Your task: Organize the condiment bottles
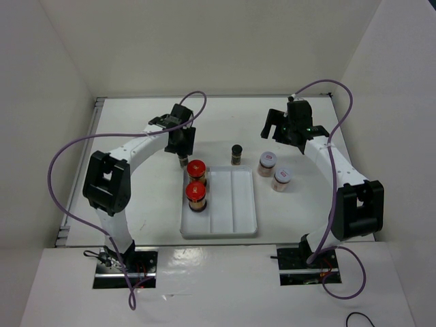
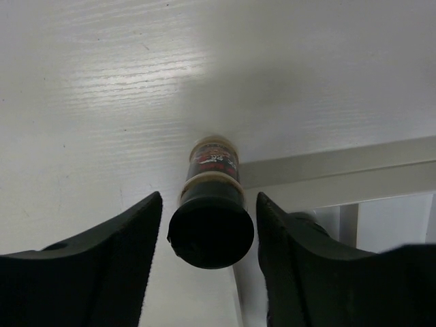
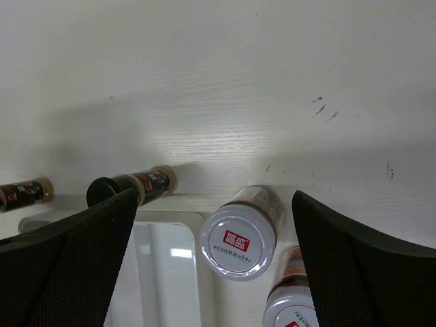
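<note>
Standing upright on the tabletop, just off the far left corner of the tray, a dark jar with a black cap is straddled by the left tool. That tool is released: in the left wrist view a thin gap is seen between the cap and the finger on either side, so the jar is not gripped.

A second dark jar is placed upright on the tabletop just beyond the tray's far edge, about level with the right section and apart from the first.

Two red-capped jars are set in the tray's left section. The far red jar is at the far end and the near red jar is right in front of it; whether they touch cannot be told.

Two squat jars with pale lids are found on the tabletop to the right of the tray. The far pink jar is near the tray's far right corner, and the near pink jar is just beside it, closer to the arm bases and further right.

The right tool is held above the tabletop beyond the pink jars, released, with its fingers spread wide. In its wrist view both pale lids and both dark jars are seen below it, along with a corner of the tray.
</note>
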`<action>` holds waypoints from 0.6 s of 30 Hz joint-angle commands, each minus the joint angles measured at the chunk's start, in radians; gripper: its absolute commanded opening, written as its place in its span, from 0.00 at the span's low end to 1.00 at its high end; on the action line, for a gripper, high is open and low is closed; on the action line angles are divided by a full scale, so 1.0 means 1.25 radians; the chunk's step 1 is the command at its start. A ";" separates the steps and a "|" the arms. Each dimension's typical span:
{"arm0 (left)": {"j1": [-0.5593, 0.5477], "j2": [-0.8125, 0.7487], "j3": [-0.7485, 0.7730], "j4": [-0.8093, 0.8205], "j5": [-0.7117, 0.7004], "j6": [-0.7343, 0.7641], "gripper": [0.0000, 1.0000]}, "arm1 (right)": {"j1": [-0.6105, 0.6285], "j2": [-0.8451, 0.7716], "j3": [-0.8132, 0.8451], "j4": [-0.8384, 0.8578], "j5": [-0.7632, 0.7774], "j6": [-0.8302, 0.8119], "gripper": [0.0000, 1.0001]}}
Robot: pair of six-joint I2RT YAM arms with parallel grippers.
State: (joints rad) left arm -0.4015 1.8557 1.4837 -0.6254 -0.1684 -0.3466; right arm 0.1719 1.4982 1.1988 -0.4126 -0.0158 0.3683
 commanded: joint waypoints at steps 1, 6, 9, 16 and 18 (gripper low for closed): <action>0.003 0.020 -0.003 0.014 0.012 -0.007 0.62 | -0.005 -0.017 0.019 0.010 -0.006 -0.009 0.99; 0.003 0.020 0.005 0.007 0.012 -0.007 0.49 | -0.005 -0.017 0.019 0.010 -0.006 -0.009 0.99; 0.003 0.013 0.012 -0.011 0.012 -0.007 0.44 | -0.005 -0.017 0.019 0.010 -0.006 -0.009 0.99; 0.003 -0.019 0.114 -0.069 0.005 0.009 0.34 | -0.005 -0.024 0.026 0.010 -0.006 -0.009 0.99; 0.003 -0.035 0.158 -0.089 -0.003 0.016 0.34 | -0.005 -0.024 0.026 0.010 -0.006 -0.009 0.99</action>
State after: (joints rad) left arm -0.4015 1.8702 1.5810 -0.7074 -0.1600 -0.3420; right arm 0.1719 1.4982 1.1988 -0.4126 -0.0162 0.3687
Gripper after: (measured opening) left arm 0.533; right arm 0.985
